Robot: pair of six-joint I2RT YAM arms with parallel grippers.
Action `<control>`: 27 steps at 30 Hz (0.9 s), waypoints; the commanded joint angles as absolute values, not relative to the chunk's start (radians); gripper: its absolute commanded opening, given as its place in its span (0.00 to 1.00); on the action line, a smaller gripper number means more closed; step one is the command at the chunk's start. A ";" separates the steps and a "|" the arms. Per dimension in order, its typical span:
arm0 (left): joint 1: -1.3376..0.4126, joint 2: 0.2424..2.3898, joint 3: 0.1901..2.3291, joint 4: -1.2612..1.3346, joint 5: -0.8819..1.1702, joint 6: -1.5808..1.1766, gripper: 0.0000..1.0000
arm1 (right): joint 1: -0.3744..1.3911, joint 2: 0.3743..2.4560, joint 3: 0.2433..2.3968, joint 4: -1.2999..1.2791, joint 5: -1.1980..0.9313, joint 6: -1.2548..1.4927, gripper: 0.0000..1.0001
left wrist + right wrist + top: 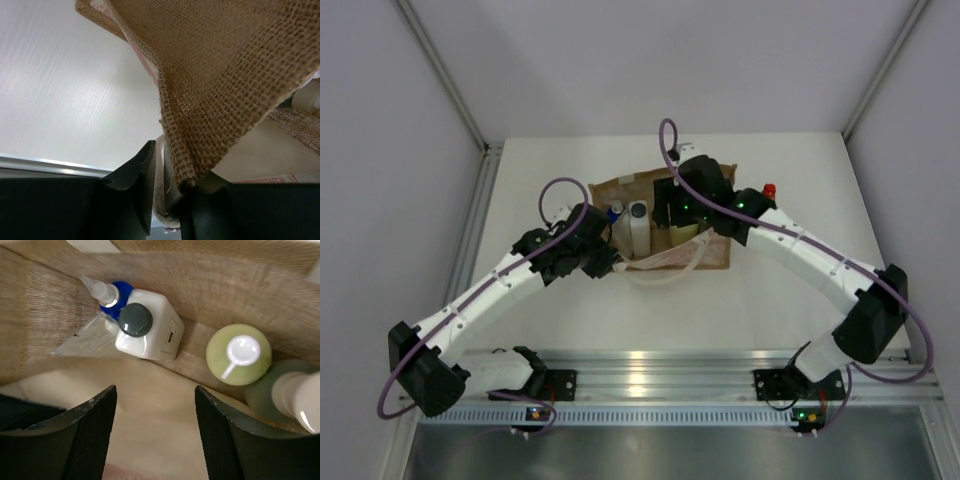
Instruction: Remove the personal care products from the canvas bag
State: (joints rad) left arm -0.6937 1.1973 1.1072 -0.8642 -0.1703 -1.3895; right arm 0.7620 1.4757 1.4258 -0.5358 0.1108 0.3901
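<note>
The left jaws were clamped on the coarse woven rim of the canvas bag [225, 75], holding it raised above the smooth white surface [60, 100] so the mouth gaped. The right jaws stood apart and empty over the bag's open mouth, above the boxy tall white bottle [150, 335] with its ribbed grey cap. Closing squarely across its flat sides, clear of the blue-topped bottle [117, 297] touching it, would likely grip best. The round pale green pump [239, 354] and the grey-green bottle [285, 395] stood together nearby.
</note>
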 commanded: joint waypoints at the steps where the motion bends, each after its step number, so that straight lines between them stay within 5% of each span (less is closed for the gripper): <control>1: -0.692 1.180 1.091 -0.885 -0.198 -1.388 0.27 | 0.807 1.564 1.534 -0.581 0.162 0.411 0.62; 27: -0.690 1.197 1.154 -0.887 -0.264 -1.353 0.34 | 0.856 1.959 1.744 -0.632 0.287 0.396 0.67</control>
State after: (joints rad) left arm -0.6933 1.1957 1.1213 -0.8642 -0.2283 -1.3766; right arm 0.8314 1.9427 1.7115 -0.6109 0.2333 0.3946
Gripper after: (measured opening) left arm 0.336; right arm 0.666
